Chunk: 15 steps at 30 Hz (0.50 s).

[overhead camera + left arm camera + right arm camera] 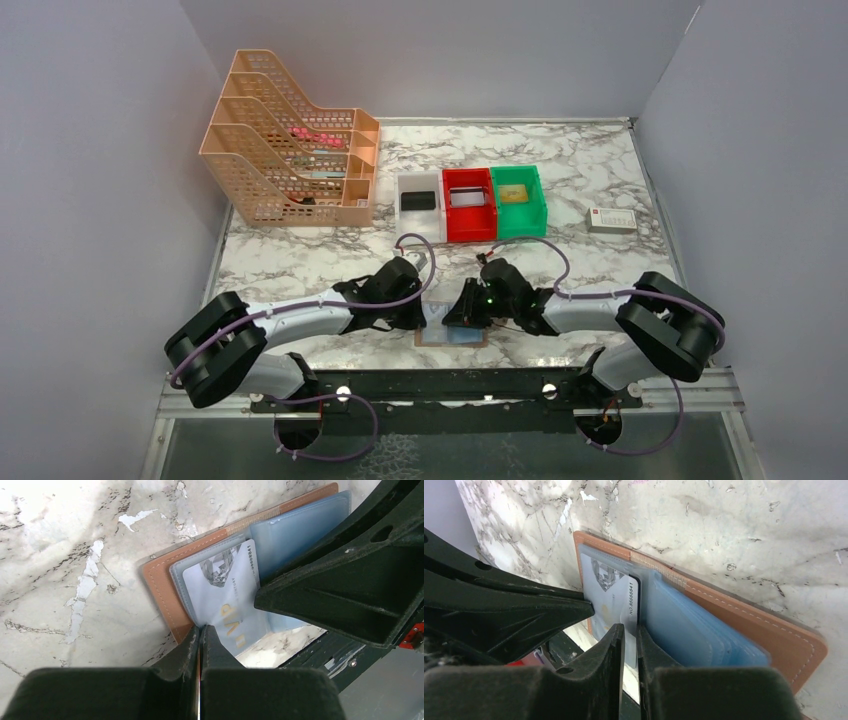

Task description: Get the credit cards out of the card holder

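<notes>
The tan card holder (452, 338) lies spread open at the table's near edge, its pale blue sleeves up (160, 590) (744, 615). A pale credit card (220, 595) (609, 590) with a diamond picture and gold letters sticks partly out of a sleeve. My left gripper (428, 312) (200, 628) is shut on the holder's near left edge. My right gripper (462, 315) (630, 627) comes in from the other side. Its jaws stand a narrow gap apart, with the card's edge in that gap.
White (418, 190), red (468, 205) and green (518, 200) bins stand mid-table; a black card (417, 201) lies in the white one. A peach file rack (290, 160) is at the back left and a small white box (611, 221) to the right. The two grippers nearly touch.
</notes>
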Motion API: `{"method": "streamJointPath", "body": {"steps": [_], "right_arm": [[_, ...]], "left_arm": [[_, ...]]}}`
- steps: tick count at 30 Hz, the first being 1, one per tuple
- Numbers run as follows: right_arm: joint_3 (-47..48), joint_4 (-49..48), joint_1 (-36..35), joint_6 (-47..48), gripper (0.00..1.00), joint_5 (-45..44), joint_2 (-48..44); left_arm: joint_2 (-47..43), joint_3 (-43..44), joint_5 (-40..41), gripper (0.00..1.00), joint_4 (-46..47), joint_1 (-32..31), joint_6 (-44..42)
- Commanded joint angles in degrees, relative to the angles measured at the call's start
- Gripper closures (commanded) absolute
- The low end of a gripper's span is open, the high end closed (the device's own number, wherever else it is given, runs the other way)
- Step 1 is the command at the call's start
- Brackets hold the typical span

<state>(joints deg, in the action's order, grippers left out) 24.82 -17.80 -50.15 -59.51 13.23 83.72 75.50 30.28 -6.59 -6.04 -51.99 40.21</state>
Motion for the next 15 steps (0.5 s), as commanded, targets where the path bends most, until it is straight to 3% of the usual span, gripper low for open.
{"method": "streamJointPath", "body": {"steps": [1, 7, 15], "right_arm": [[-0.33, -7.42, -0.39, -1.23, 0.83, 4.36, -0.95], [-1.38, -9.45, -0.39, -1.59, 0.99, 4.43, -2.63], [-2.41, -3.14, -0.22, -1.05, 0.99, 0.12, -7.54]], "left_arm": [[1.54, -2.18, -0.54, 1.00, 2.23, -1.09, 1.87], [0.99, -4.03, -0.70, 1.00, 4.60, -1.19, 3.65], [-0.58, -2.59, 4.83, 1.00, -0.54, -1.19, 3.53]]}}
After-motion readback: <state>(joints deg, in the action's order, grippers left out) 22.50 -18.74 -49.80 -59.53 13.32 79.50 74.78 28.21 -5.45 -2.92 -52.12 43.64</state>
